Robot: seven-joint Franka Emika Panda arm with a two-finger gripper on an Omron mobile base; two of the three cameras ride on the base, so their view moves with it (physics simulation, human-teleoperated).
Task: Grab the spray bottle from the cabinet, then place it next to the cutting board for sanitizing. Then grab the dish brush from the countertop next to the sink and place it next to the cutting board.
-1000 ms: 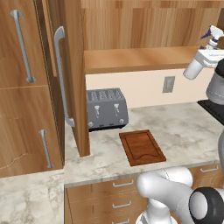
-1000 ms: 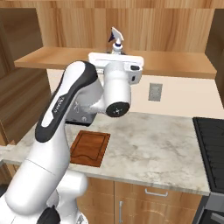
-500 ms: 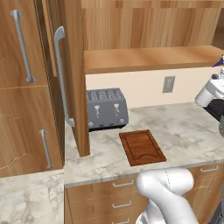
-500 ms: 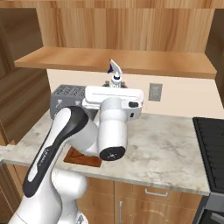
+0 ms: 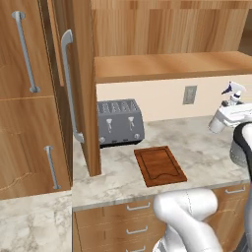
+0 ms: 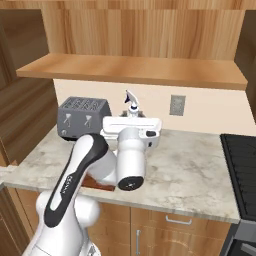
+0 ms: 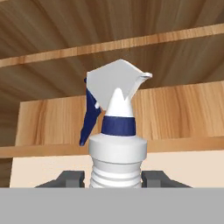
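Spray bottle [image 7: 115, 131] upright in the end effector [image 7: 113, 179], fingers [image 7: 70, 178] partly closed against either side of the ribbed neck, trigger nozzle rising above. Carried in mid-air above the tabletop [image 5: 206, 142], out of the cabinet [image 5: 162, 66] and below its shelf level. In the left base view, bottle [image 5: 233, 93] at the far right edge, well right of the cutting board [image 5: 159, 165]. In the right base view, bottle top [image 6: 131, 104] poking up behind the white hand, just right of the toaster [image 6: 83, 117]; board [image 6: 95, 183] mostly hidden behind the arm, low and to the near left.

Key relation for the coming move: board down and to the left of the held bottle, nearer the tabletop's front edge, long axis running near to far. Bare stone to the right of the board looks like the natural landing spot; likely needs a drop and a leftward shift, bottle kept vertical. Dish brush and sink: cannot place them from here.
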